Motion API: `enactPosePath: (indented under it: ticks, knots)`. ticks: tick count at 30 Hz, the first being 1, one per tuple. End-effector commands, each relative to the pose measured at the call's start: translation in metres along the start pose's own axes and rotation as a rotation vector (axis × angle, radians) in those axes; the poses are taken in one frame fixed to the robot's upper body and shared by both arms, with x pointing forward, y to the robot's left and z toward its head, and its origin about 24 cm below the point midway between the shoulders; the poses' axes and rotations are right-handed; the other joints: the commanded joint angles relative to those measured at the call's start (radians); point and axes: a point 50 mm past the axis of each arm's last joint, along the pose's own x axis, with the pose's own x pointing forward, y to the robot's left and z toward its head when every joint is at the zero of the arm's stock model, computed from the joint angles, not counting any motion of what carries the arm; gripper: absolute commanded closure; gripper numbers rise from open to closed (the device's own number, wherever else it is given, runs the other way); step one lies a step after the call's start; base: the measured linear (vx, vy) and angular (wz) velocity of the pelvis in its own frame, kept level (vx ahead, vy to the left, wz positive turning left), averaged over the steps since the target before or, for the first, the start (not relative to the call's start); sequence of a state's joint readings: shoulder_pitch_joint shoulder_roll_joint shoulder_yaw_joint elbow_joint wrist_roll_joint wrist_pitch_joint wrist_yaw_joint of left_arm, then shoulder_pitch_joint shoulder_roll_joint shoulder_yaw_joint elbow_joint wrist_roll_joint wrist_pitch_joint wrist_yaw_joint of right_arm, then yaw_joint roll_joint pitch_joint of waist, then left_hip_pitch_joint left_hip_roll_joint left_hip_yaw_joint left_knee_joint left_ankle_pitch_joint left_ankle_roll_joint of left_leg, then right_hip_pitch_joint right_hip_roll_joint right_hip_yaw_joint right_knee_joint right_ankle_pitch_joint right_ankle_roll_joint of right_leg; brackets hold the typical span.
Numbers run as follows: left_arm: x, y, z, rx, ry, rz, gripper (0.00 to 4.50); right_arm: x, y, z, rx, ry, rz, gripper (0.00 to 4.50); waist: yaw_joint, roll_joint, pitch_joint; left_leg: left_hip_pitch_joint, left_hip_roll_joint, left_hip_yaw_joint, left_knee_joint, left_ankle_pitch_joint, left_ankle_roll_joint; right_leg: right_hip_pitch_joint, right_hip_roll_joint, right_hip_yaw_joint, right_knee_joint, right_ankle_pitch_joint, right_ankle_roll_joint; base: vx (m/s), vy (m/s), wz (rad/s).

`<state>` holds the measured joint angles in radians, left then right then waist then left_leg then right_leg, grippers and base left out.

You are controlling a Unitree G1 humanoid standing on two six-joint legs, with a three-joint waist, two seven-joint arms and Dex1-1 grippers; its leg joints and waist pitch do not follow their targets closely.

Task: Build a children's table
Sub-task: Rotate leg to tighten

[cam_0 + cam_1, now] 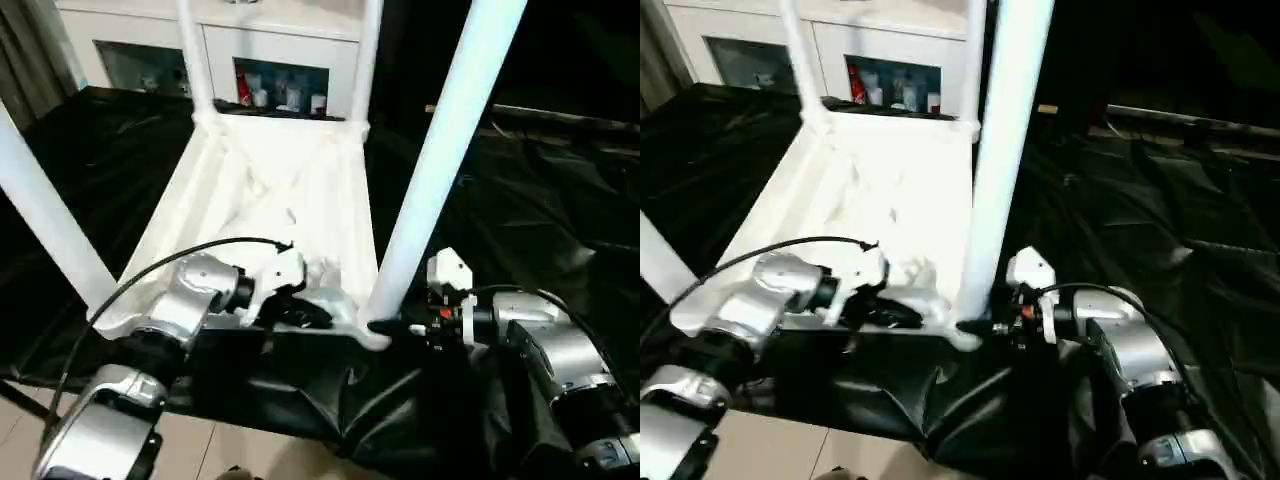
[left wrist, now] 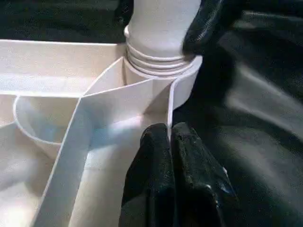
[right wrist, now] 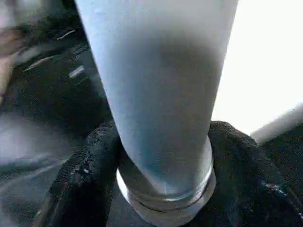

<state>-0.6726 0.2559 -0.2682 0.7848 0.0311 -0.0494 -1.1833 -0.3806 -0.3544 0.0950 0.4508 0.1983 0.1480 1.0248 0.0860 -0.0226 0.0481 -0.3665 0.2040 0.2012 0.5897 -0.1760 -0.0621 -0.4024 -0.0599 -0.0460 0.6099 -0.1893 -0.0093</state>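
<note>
The white tabletop (image 1: 270, 190) lies upside down on the black-draped work table, ribs up. Four white legs stand in its corner sockets: near left (image 1: 45, 215), far left (image 1: 195, 60), far right (image 1: 367, 60) and near right (image 1: 440, 160). My right gripper (image 1: 385, 328) is at the foot of the near right leg (image 3: 161, 94), with a black finger (image 3: 85, 165) hugging each side just above the socket collar. My left gripper (image 2: 169, 137) is shut on the tabletop's thin edge wall, its tips pinching it beside that corner socket (image 2: 161, 71).
Crumpled black cloth (image 1: 520, 200) covers the work table and hangs over its near edge. A white cabinet (image 1: 270, 60) with small items behind glass stands at the back. A black cable (image 1: 170, 262) arcs over my left forearm. Light floor (image 1: 230, 450) shows below the table's edge.
</note>
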Motion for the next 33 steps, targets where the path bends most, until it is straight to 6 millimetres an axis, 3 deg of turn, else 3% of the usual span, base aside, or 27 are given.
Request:
enactPosePath:
  ticks: [1, 3, 5, 6, 7, 8, 9, 11, 14, 16, 18, 19, 25, 28, 33]
  knots:
    - [0.010, 0.011, 0.018, -0.006, -0.073, 0.146, 4.50, 0.014, 0.004, -0.015, 0.046, 0.048, -0.082, 1.97, -0.006, -0.006, -0.050, 0.018, 0.029, -0.023, -0.073, -0.286, 0.000, 0.034, -0.081, 0.041, -0.100, -0.407, -0.155, 0.000, 0.000, 0.00]
    - [0.026, 0.011, 0.025, -0.021, -0.089, 0.181, 4.50, 0.024, 0.004, -0.021, 0.109, 0.047, -0.203, 1.97, -0.014, -0.003, -0.050, 0.016, 0.028, -0.025, -0.075, -0.288, -0.004, 0.034, -0.079, 0.040, -0.102, -0.416, -0.142, 0.000, 0.000, 0.00]
    - [0.040, 0.009, 0.032, -0.032, -0.098, 0.198, 4.50, 0.035, 0.004, -0.023, 0.160, 0.047, -0.296, 1.97, -0.023, -0.004, -0.052, 0.017, 0.027, -0.026, -0.074, -0.292, -0.004, 0.034, -0.079, 0.041, -0.103, -0.402, -0.147, 0.000, 0.000, 0.00]
    - [0.045, 0.008, 0.034, -0.033, -0.100, 0.199, 4.50, 0.039, 0.004, -0.023, 0.171, 0.046, -0.326, 1.97, -0.025, 0.003, -0.052, 0.018, 0.025, -0.025, -0.073, -0.293, -0.003, 0.031, -0.078, 0.041, -0.103, -0.397, -0.149, 0.000, 0.000, 0.00]
    - [0.053, 0.006, 0.039, -0.028, -0.102, 0.195, 4.50, 0.047, 0.005, -0.019, 0.173, 0.038, -0.358, 1.97, -0.030, 0.001, -0.052, 0.016, 0.025, -0.026, -0.073, -0.300, -0.002, 0.033, -0.077, 0.040, -0.103, -0.393, -0.153, 0.000, 0.000, 0.00]
    - [0.055, 0.006, 0.040, -0.026, -0.101, 0.195, 4.50, 0.049, 0.005, -0.019, 0.171, 0.036, -0.362, 1.97, -0.031, 0.005, -0.054, 0.015, 0.023, -0.026, -0.073, -0.292, -0.004, 0.036, -0.077, 0.040, -0.102, -0.385, -0.152, 0.000, 0.000, 0.00]
    - [0.058, 0.006, 0.041, -0.023, -0.101, 0.194, 4.50, 0.052, 0.006, -0.017, 0.166, 0.032, -0.365, 1.63, -0.032, 0.002, -0.056, 0.015, 0.024, -0.026, -0.073, -0.286, 0.001, 0.037, -0.077, 0.041, -0.101, -0.365, -0.154, 0.000, 0.000, 0.00]
    - [0.061, 0.005, 0.043, -0.013, -0.095, 0.180, 4.50, 0.059, 0.011, -0.010, 0.127, 0.002, -0.315, 1.28, -0.031, 0.009, -0.056, 0.013, 0.024, -0.026, -0.072, -0.280, 0.011, 0.039, -0.077, 0.042, -0.099, -0.330, -0.164, 0.000, 0.000, 0.00]
    - [0.061, 0.004, 0.044, -0.008, -0.092, 0.168, 4.50, 0.063, 0.014, -0.004, 0.112, -0.026, -0.266, 1.18, -0.031, 0.007, -0.058, 0.013, 0.025, -0.024, -0.071, -0.269, 0.022, 0.041, -0.076, 0.042, -0.094, -0.281, -0.181, 0.000, 0.000, 0.00]
    - [0.053, 0.005, 0.039, -0.005, -0.082, 0.133, 4.50, 0.056, 0.016, 0.002, 0.058, -0.045, -0.172, 0.84, -0.029, 0.000, -0.057, 0.012, 0.025, -0.023, -0.070, -0.270, 0.034, 0.045, -0.077, 0.041, -0.095, -0.283, -0.186, 0.000, 0.000, 0.00]
    - [0.049, 0.005, 0.036, -0.005, -0.076, 0.117, 4.50, 0.052, 0.017, 0.003, 0.031, -0.043, -0.130, 0.81, -0.027, 0.003, -0.056, 0.011, 0.026, -0.022, -0.070, -0.266, 0.040, 0.044, -0.078, 0.042, -0.096, -0.287, -0.184, 0.000, 0.000, 0.00]
    - [0.041, 0.003, 0.031, -0.002, -0.070, 0.067, 4.50, 0.043, 0.017, 0.004, 0.000, -0.044, -0.062, 0.81, -0.024, -0.002, -0.056, 0.011, 0.028, -0.024, -0.071, -0.265, 0.046, 0.046, -0.080, 0.041, -0.095, -0.288, -0.185, 0.000, 0.000, 0.00]
    - [0.011, -0.003, 0.016, 0.027, -0.028, -0.098, 4.50, 0.010, 0.012, 0.010, -0.069, -0.015, 0.123, 0.81, -0.018, 0.002, -0.055, 0.010, 0.037, -0.022, -0.073, -0.252, 0.058, 0.045, -0.078, 0.041, -0.086, -0.255, -0.209, 0.000, 0.000, 0.00]
    - [0.005, -0.006, 0.013, 0.032, -0.019, -0.135, 4.50, 0.005, 0.011, 0.012, -0.077, -0.008, 0.150, 0.81, -0.014, 0.002, -0.058, 0.010, 0.039, -0.017, -0.070, -0.225, 0.060, 0.045, -0.077, 0.041, -0.076, -0.176, -0.236, 0.000, 0.000, 0.00]
    - [-0.011, -0.012, 0.007, 0.035, 0.013, -0.225, 4.50, -0.004, 0.011, 0.014, -0.093, 0.016, 0.217, 0.81, 0.001, 0.003, -0.057, 0.015, 0.042, -0.014, -0.069, -0.223, 0.054, 0.041, -0.079, 0.042, -0.075, -0.176, -0.241, 0.000, 0.000, 0.00]
